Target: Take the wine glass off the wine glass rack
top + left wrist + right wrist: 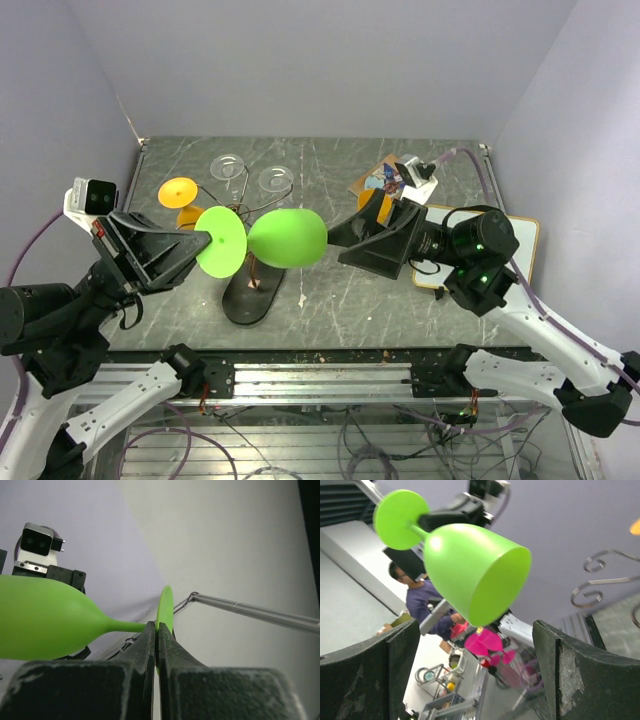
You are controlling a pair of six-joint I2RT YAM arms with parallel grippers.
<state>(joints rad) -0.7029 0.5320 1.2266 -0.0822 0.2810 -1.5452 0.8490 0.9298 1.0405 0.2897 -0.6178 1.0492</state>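
Our left gripper (157,630) filled the bottom of its wrist view. Both black fingers were pressed together on the foot disc of the green wine glass (45,620). We held the glass on its side, bowl pointing toward the right arm and foot toward the left.

From overhead it hung above the dark oval base of the wine glass rack (252,292), near the central post and well off the table (400,300). The rack's wire arms were well away from the foot. The foot was fully out of its slot.

Our right gripper (345,245) faced the mouth of the bowl with its jaws spread wide, holding nothing. In its wrist view the bowl sat beyond the two fingers (385,670), apart from both. An orange glass (180,192) and two clear glasses (228,165) were at the far side of the rack.

We judged the step in hand to be a handover: the glass was clear of the rack, and the right gripper had to take it from the left. The next move called for the right gripper to take hold before the left let go. It also called for a steady wrist, since a pinch on so thin a foot could let the bowl swivel. The right gripper would close gently on the bowl to take it.
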